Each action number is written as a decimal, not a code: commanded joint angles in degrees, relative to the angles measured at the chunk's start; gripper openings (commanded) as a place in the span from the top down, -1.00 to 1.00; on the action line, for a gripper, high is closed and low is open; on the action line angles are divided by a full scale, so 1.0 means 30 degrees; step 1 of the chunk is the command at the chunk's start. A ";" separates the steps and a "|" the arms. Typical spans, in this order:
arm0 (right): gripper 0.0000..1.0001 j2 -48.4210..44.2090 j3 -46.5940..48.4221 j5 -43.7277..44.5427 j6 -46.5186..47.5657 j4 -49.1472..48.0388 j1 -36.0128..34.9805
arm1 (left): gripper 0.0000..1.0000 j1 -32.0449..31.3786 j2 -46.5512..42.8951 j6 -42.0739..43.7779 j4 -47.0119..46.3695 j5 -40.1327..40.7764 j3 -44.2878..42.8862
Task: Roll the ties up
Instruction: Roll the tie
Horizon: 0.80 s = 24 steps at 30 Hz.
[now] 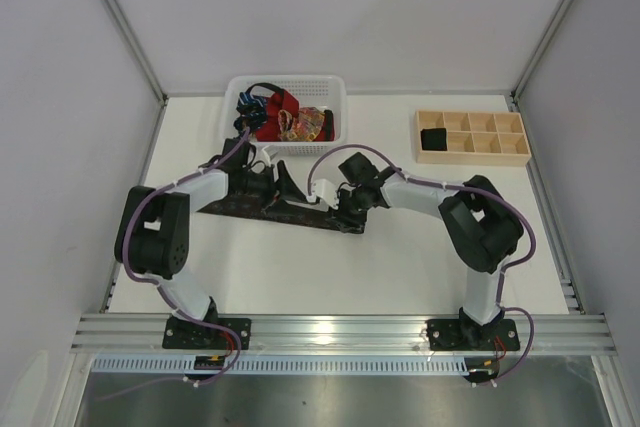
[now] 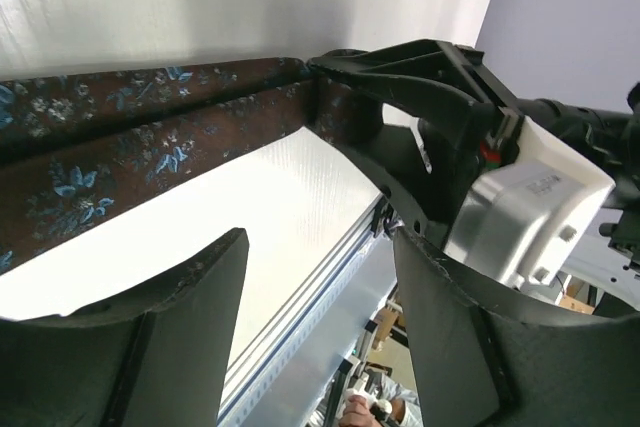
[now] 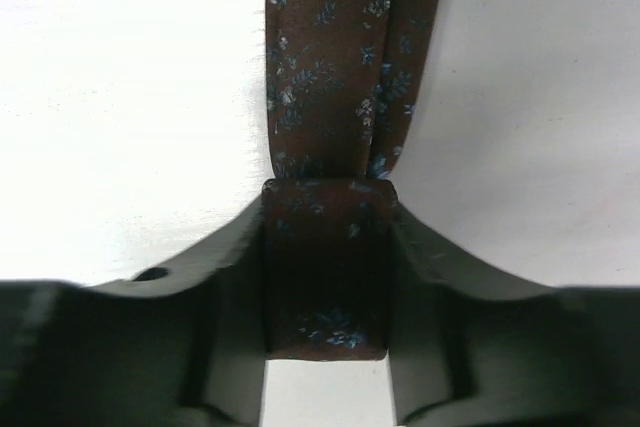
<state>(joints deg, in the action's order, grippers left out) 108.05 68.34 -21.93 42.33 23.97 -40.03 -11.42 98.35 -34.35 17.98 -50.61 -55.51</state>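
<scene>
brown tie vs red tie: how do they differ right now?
The brown tie lies stretched out on the table; the red tie is bunched up in the basket. The brown tie is dark with small blue flowers; the red tie looks plain. The right hand grips the brown tie's folded end; no hand touches the red tie. Both are fabric.

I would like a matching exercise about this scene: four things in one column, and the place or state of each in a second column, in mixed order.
Column one
1. brown flowered tie
2. white basket
3. wooden tray
4. right gripper

Column two
A. holds one dark item in a corner compartment
B. shut on a folded fabric end
C. lies stretched out on the table
D. contains red and patterned ties

Pairs: 1-C, 2-D, 3-A, 4-B
</scene>
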 commanded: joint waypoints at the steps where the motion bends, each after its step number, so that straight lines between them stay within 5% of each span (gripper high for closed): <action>1: 0.17 0.0780 0.0190 0.0485 0.0423 0.1064 0.0072 | -0.33 0.0232 -0.1345 0.0023 -0.0749 -0.0152 0.0279; 6: 0.19 0.0517 -0.0102 0.0572 0.0014 0.0948 -0.0220 | -0.33 0.0320 -0.1638 -0.0006 -0.0691 0.0023 0.0485; 8: -0.04 0.0167 -0.0161 0.0602 -0.0512 0.0336 -0.0279 | -0.33 0.0320 -0.1668 0.0053 -0.0573 0.0257 0.0484; 9: -0.32 0.0049 -0.0132 0.0776 -0.1414 0.0100 -0.0250 | -0.33 0.0320 -0.1697 -0.0063 -0.0660 0.0259 0.0571; 14: -0.66 -0.1443 0.0278 0.1333 -0.3646 -0.0633 -0.0250 | -0.33 0.0320 -0.1844 -0.0387 -0.0749 0.0434 0.0602; 15: -0.99 -0.2229 0.0220 0.1770 -0.4085 -0.0693 -0.0279 | -0.33 0.0291 -0.1815 -0.0358 -0.0603 0.0434 0.0544; 24: -0.99 -0.8089 -0.0163 0.6191 -1.1201 -0.0403 0.0043 | -0.15 -0.1698 -0.1172 -0.1264 -0.0572 0.0815 -0.0684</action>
<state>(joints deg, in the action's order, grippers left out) 90.56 67.29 -11.51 20.45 23.68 -40.25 -13.04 95.57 -36.71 17.26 -48.14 -54.15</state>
